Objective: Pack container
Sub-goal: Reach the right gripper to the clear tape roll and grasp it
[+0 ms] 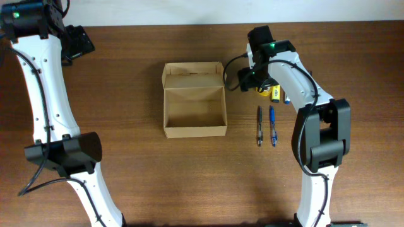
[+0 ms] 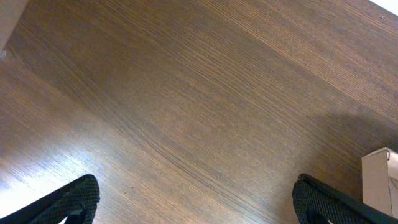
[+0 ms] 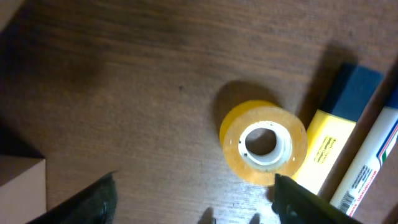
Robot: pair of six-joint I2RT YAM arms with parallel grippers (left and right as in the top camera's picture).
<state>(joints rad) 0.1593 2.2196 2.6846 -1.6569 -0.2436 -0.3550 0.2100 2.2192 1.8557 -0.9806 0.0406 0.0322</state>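
The container point(image 1: 194, 107) is an open tan cardboard box in the middle of the table, its flap lid folded back at the far side; its inside shows nothing. My right gripper point(image 3: 193, 199) is open just right of the box, above a yellow tape roll point(image 3: 263, 142) that lies flat by the right finger. A yellow highlighter with a blue cap point(image 3: 336, 130) and a white marker point(image 3: 373, 158) lie beside the roll. Two pens point(image 1: 266, 125) lie side by side nearer the front. My left gripper point(image 2: 198, 202) is open over bare wood at the far left.
The table's far edge meets a white wall behind both arms. A corner of the box point(image 2: 380, 180) shows at the right edge of the left wrist view. The right arm's elbow point(image 1: 283, 224) stands just right of the pens.
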